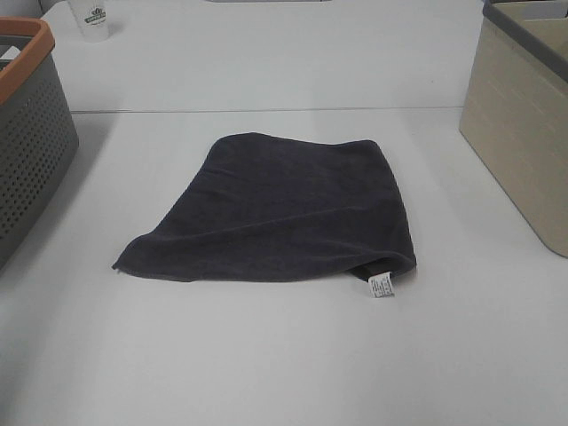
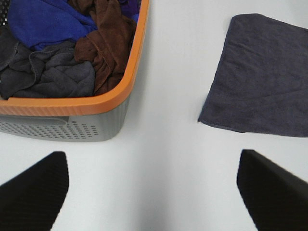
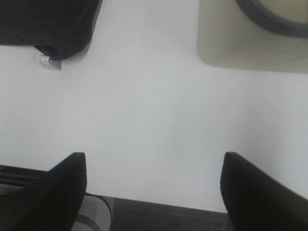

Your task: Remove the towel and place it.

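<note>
The dark charcoal-grey towel (image 1: pixel 284 211) lies flat on the white table (image 1: pixel 266 355), with its small white care tag (image 1: pixel 381 286) at the near right corner. It also shows in the left wrist view (image 2: pixel 262 74) and, with the tag, in the right wrist view (image 3: pixel 45 21). Neither arm shows in the exterior high view. My left gripper (image 2: pixel 153 192) is open and empty above bare table, between the grey basket and the towel. My right gripper (image 3: pixel 153 192) is open and empty over the table's front edge, apart from the towel.
A grey perforated basket with an orange rim (image 1: pixel 27 53) stands at the left; the left wrist view shows it (image 2: pixel 86 103) full of blue, brown and grey cloths. A beige bin with a dark rim (image 1: pixel 524 124) stands at the right. A paper cup (image 1: pixel 93 18) is at the back left.
</note>
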`<state>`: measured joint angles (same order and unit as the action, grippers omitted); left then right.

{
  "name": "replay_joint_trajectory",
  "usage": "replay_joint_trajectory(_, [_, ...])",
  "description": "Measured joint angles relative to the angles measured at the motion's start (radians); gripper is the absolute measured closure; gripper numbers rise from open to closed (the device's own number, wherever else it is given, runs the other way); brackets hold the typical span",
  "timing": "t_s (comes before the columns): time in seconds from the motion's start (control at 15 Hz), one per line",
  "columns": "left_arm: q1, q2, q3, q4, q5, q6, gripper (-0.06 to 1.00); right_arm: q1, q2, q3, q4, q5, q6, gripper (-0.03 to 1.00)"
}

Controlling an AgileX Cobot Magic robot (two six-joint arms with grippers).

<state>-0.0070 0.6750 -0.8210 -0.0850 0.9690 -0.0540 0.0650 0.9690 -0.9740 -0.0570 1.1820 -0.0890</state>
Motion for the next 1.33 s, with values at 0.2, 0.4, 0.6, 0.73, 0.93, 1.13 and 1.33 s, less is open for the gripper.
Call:
replay_joint_trajectory(0.2, [0.000,-0.180,0.131,0.001,-0.003,-0.014,0.06,0.000,-0.198,0.190,0.003,-0.011,0.000,0.21])
replay_joint_trajectory(0.4, [0.000,-0.314,0.218,0.002,-0.004,-0.017,0.06,0.000,-0.370,0.312,0.013,-0.020,0.000,0.21])
replay_joint_trajectory(0.6, [0.000,-0.454,0.262,0.004,0.011,-0.017,0.06,0.000,-0.556,0.424,0.018,-0.035,0.000,0.21])
replay_joint_trajectory(0.73, [0.000,-0.512,0.276,0.010,0.060,-0.006,0.06,0.000,-0.668,0.437,0.031,-0.060,-0.006,0.21])
replay_joint_trajectory(0.93, [0.000,-0.580,0.308,0.013,0.065,0.004,0.06,0.000,-0.755,0.447,0.105,-0.078,-0.070,0.21])
replay_joint_trajectory(1.13, [0.000,-0.652,0.310,0.013,0.066,0.005,0.06,0.000,-0.808,0.466,0.176,-0.108,-0.113,0.21])
replay_joint_trajectory(1.33, [0.000,-0.680,0.310,0.016,0.068,0.006,0.06,0.000,-0.849,0.468,0.185,-0.114,-0.131,0.21])
